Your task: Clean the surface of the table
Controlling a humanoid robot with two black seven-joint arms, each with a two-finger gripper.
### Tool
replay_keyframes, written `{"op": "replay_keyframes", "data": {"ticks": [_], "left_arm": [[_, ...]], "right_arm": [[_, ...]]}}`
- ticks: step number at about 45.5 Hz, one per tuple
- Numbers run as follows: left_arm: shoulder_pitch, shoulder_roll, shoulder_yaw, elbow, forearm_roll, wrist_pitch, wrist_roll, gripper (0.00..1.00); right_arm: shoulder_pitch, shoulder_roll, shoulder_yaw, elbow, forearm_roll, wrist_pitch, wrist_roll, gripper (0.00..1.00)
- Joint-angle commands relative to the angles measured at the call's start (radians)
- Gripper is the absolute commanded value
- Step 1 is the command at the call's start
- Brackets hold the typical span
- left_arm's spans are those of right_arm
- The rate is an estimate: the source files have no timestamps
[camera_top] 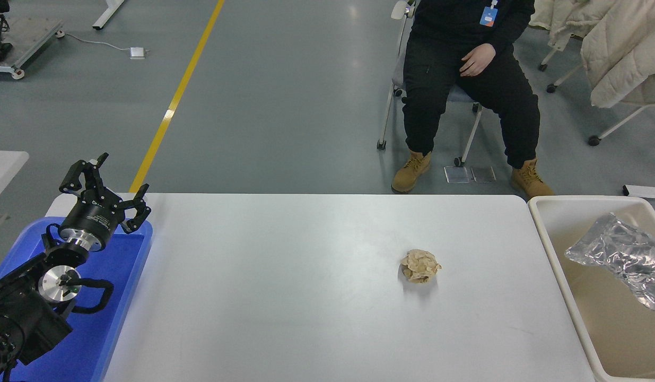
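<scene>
White and matte, the table surface is filling the middle of the view, its long axis running left to right. One crumpled tan paper ball is lying right of centre — the only litter on it. A silver foil bag is hanging over the cream bin at the right edge; the right gripper is out of sight. So the paper ball looks next — calling for a top-down pinch. The left gripper is idling above the blue tray, fingers spread.
</scene>
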Motion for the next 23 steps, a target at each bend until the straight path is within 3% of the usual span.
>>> {"op": "replay_keyframes", "data": {"ticks": [1,8,9,11,13,14,23], "left_arm": [[0.0,0.0,0.0,0.0,0.0,0.0,0.0,1.0],[0.0,0.0,0.0,0.0,0.0,0.001,0.0,1.0],[0.0,0.0,0.0,0.0,0.0,0.001,0.0,1.0],[0.0,0.0,0.0,0.0,0.0,0.001,0.0,1.0],[0.0,0.0,0.0,0.0,0.0,0.001,0.0,1.0],[0.0,0.0,0.0,0.0,0.0,0.001,0.0,1.0],[0.0,0.0,0.0,0.0,0.0,0.001,0.0,1.0]], "right_arm": [[-0.018,0.052,0.003,-0.003,0.069,-0.071,-0.001,0.0],[-0.018,0.058,0.006,-0.003,0.083,-0.076,-0.003,0.0],[-0.017,0.058,0.008,-0.003,0.088,-0.076,-0.003,0.05],[-0.017,0.058,0.006,-0.005,0.094,-0.079,-0.003,0.35],[-0.018,0.058,0.005,-0.008,0.094,-0.088,-0.003,0.82],[-0.017,0.057,0.005,-0.008,0.094,-0.094,-0.003,1.0],[-0.008,0.034,0.008,-0.006,0.097,-0.148,-0.001,1.0]]}}
